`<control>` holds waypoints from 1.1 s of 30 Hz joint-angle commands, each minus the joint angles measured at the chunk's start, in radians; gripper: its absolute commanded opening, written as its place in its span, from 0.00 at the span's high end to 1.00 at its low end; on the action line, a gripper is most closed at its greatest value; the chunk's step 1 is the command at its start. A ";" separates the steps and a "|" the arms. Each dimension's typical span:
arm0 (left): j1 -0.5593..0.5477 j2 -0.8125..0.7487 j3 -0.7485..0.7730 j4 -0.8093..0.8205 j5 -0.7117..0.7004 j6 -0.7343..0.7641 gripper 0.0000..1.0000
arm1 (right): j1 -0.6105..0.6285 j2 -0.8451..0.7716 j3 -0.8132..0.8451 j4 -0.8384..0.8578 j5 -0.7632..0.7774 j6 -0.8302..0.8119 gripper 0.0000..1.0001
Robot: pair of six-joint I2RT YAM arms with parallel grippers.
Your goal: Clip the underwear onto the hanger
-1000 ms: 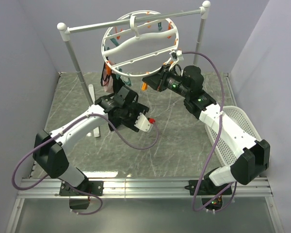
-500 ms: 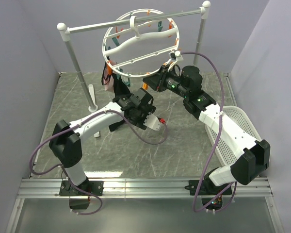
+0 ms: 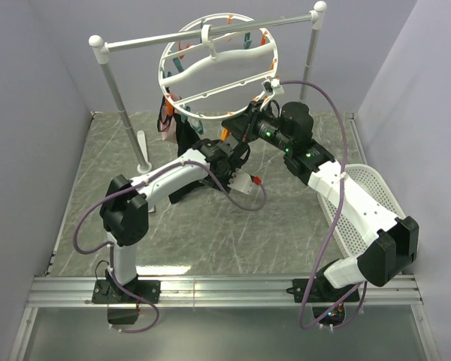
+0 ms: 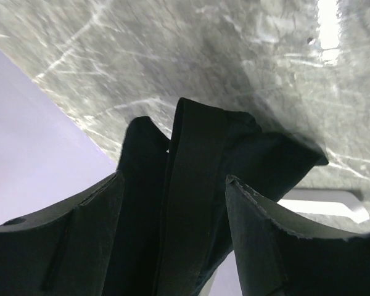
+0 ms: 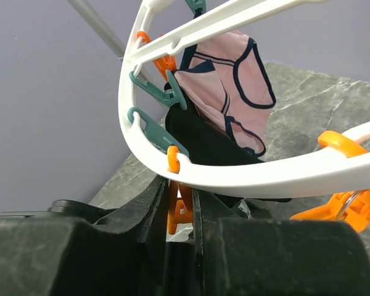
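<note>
The hanger point(image 3: 216, 66), a white ring with orange and teal clothespins, hangs from the rail; its rim crosses the right wrist view point(image 5: 246, 176). The black underwear point(image 3: 183, 132) hangs under the ring's left side, at a teal pin point(image 5: 166, 95). My left gripper point(image 3: 204, 153) is just below it. In the left wrist view the gripper point(image 4: 174, 179) is open around a folded band of the underwear point(image 4: 194, 185). My right gripper point(image 3: 237, 129) is under the ring's near rim. Its jaws point(image 5: 180, 213) squeeze an orange clothespin point(image 5: 179, 206) that hangs from the rim.
A pink garment point(image 3: 165, 119) is clipped at the ring's left, beside the underwear point(image 5: 206, 139). The white-and-silver rail stand point(image 3: 114, 89) spans the back. A white basket point(image 3: 370, 197) stands at the right. The stand's white foot point(image 4: 324, 205) lies to the left of the left gripper.
My left arm has swung its elbow back and its wrist right. The right arm and the hanger have stayed put.
</note>
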 commanded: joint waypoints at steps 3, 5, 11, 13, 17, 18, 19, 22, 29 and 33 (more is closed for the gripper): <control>-0.003 0.042 0.069 -0.092 -0.098 -0.032 0.30 | 0.010 -0.020 0.038 0.013 -0.007 -0.013 1.00; -0.002 0.057 0.081 -0.101 -0.115 -0.040 0.30 | 0.010 -0.020 0.036 0.013 -0.010 -0.015 1.00; 0.004 0.100 0.119 -0.164 -0.162 -0.059 0.37 | 0.010 -0.021 0.031 0.016 -0.010 -0.015 1.00; 0.007 0.100 0.116 -0.170 -0.165 -0.060 0.43 | 0.012 -0.023 0.030 0.016 -0.009 -0.018 1.00; 0.007 0.097 0.115 -0.199 -0.164 -0.068 0.55 | 0.010 -0.023 0.028 0.015 -0.004 -0.023 1.00; 0.006 0.095 0.116 -0.216 -0.159 -0.071 0.60 | 0.008 -0.023 0.028 0.015 -0.006 -0.024 1.00; 0.007 0.092 0.118 -0.222 -0.147 -0.071 0.64 | 0.008 -0.021 0.028 0.018 -0.003 -0.024 1.00; 0.006 0.073 0.101 -0.230 -0.133 -0.062 0.77 | 0.008 -0.021 0.033 0.018 0.002 -0.026 1.00; 0.006 -0.049 0.009 -0.208 -0.018 0.007 1.00 | 0.007 -0.015 0.036 0.018 0.009 -0.024 1.00; 0.006 -0.163 -0.066 -0.170 0.061 0.035 1.00 | 0.002 -0.017 0.031 0.022 0.011 -0.013 1.00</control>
